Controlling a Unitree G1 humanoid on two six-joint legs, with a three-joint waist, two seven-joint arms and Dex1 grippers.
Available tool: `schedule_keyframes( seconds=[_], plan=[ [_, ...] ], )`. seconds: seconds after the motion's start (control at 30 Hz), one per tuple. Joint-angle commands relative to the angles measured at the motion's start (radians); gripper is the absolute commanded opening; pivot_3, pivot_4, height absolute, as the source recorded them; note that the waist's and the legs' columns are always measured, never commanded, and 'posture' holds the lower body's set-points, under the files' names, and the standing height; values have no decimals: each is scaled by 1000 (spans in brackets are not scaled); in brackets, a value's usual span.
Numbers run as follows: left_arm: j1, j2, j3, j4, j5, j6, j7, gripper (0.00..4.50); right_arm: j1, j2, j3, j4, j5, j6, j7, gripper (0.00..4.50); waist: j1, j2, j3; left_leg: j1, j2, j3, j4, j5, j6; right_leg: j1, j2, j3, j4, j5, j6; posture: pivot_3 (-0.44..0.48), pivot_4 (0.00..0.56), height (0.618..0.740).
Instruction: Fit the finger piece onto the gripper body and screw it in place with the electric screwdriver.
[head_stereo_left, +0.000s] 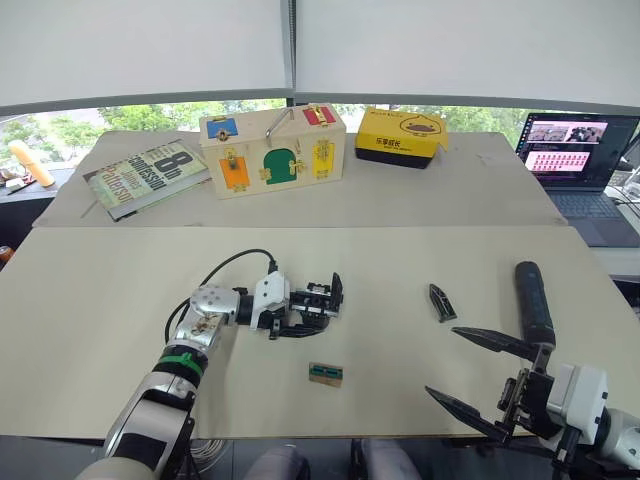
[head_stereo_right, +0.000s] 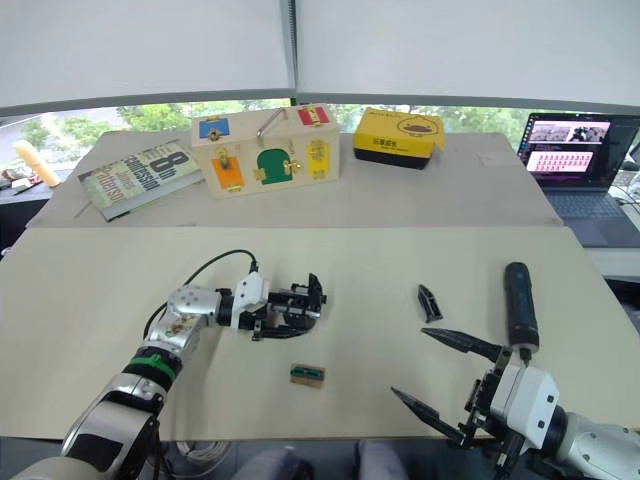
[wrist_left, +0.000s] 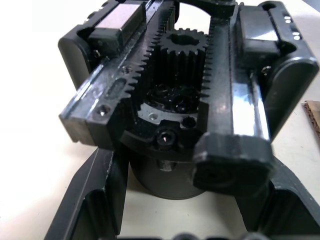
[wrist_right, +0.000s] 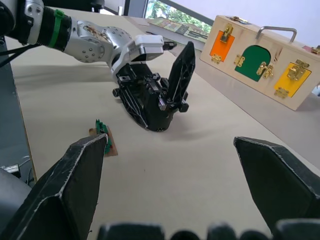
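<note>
Right wrist view: green-tan block (wrist_right: 102, 137) near gripper body (wrist_right: 155, 95).

Small green-and-tan block (head_stereo_left: 325, 373) lying flat on the near table (head_stereo_left: 90, 330), towards the front edge. On the far table (head_stereo_left: 470, 190): wooden latch box (head_stereo_left: 272, 150) with a metal handle on top and blue, orange, green, yellow and red panels; just beside it, a book (head_stereo_left: 146, 176) lying flat, cover up; on its other side, a yellow box (head_stereo_left: 402, 136) with a black base. Open laptop (head_stereo_left: 576, 150) at the far right, screen lit. Orange cylinder (head_stereo_left: 31, 162) leaning at the far left, by the window.
</note>
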Motion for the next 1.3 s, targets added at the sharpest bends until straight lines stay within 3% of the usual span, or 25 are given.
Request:
schedule_keyframes(
  seconds=[0.03, 0.3, 0.47, 0.73, 1.1, 1.23, 1.27, 1.3],
  plan=[
    [93, -5, 62, -224, -46, 88, 136, 2308, 2, 7, 2, -36, -1, -33, -5, 4500, 1, 0, 0, 0, 0, 0, 0, 0, 0, 0, 0, 0, 0, 0, 0, 0, 150, 740],
    [314, -74, 87, -706, -17, 502, 541, 2308, -18, 6, 18, -14, 1, -32, 0, 4500, 18, -1, 0, -1, 0, 0, 1, -1, 1, 0, 0, 1, -1, 0, 1, 0, 150, 740],
    [341, -146, 51, -766, 49, 574, 705, 2308, -61, -23, 25, -25, 18, 5, -5, 4500, 28, -1, 1, -1, -1, 0, 1, -1, 1, 0, 0, 1, -1, 0, 1, 0, 150, 740],
    [334, -169, 18, -722, 92, 562, 784, 2308, -93, -55, 14, -25, 39, 34, -7, 4500, 30, -1, 1, -1, -1, 0, 0, 0, 0, 0, 0, 1, -1, 0, 1, 0, 150, 740],
    [362, -126, -16, -695, 88, 570, 748, 2308, -99, -50, 15, -6, 30, 26, 3, 4500, 29, 0, 0, 0, -1, 0, 0, 0, 0, 1, 0, 1, -1, 0, 1, 0, 150, 740],
    [351, -106, -6, -686, 81, 572, 736, 4159, -92, -41, 16, 11, 24, 4, 15, 4500, 30, 0, 0, 1, -1, 0, 0, 0, 0, 1, 0, 1, -1, 0, 1, 0, 150, 740],
    [351, -101, -4, -685, 78, 571, 732, 4489, -91, -39, 16, 13, 23, 2, 17, 4500, 30, 0, 0, 1, -1, 1, 0, 0, 0, 2, 0, 1, -1, 0, 1, 0, 150, 740],
    [354, -77, 2, -692, 68, 569, 703, 4489, -88, -36, 15, 17, 22, -4, 21, 4500, 29, 0, 0, 1, -1, 1, 0, 0, 0, 1, 0, 1, -1, 0, 1, 0, 150, 740]
  ],
)
